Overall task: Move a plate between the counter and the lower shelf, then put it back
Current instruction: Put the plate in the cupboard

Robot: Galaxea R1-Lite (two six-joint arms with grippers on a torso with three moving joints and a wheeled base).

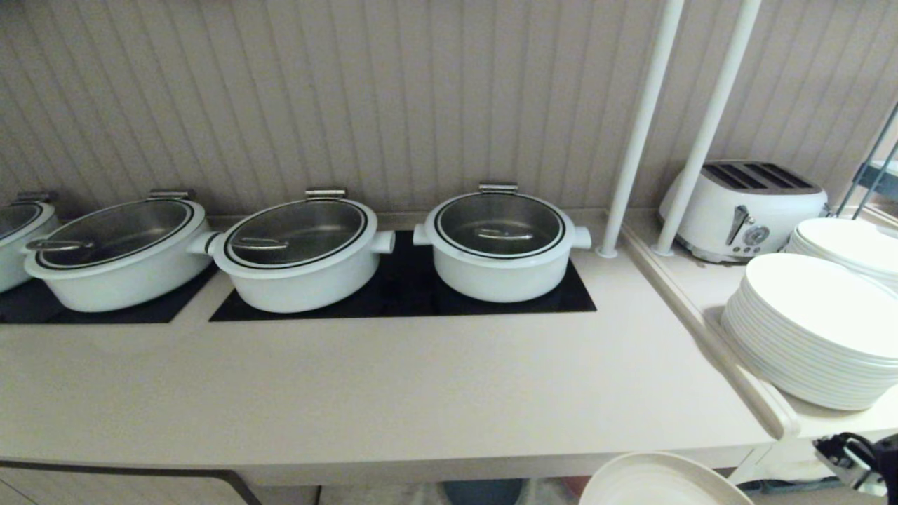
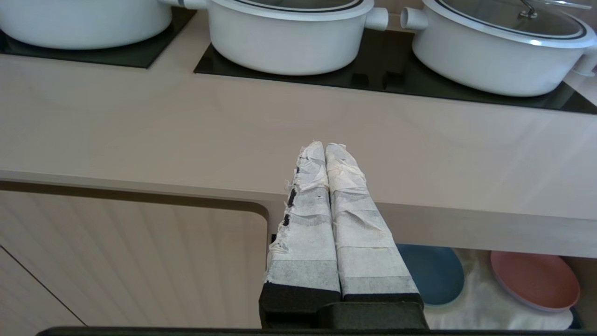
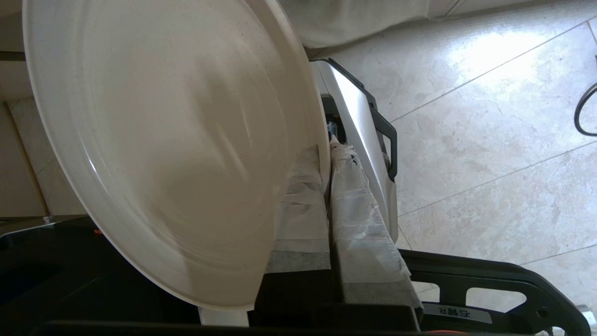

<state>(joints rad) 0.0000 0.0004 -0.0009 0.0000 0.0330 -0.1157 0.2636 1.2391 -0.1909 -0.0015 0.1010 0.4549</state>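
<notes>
The cream plate (image 1: pixel 652 484) hangs in the air just below and in front of the counter's (image 1: pixel 393 393) front edge, at the right. My right gripper (image 3: pixel 325 149) is shut on the plate's (image 3: pixel 163 140) rim, one taped finger inside the rim and one outside, with the plate tilted over the tiled floor. Only part of the right arm (image 1: pixel 859 459) shows in the head view. My left gripper (image 2: pixel 325 147) is shut and empty, parked in front of the counter (image 2: pixel 186 130). The lower shelf (image 2: pixel 475 298) with its wrinkly cloth floor lies under the counter.
A blue plate (image 2: pixel 433 275) and a pink plate (image 2: pixel 536 280) lie on the lower shelf. Several white lidded pots (image 1: pixel 501 245) stand on black hob panels. On the side ledge are stacked white plates (image 1: pixel 814 330), a toaster (image 1: pixel 744 207) and one white pole; another white pole stands on the counter.
</notes>
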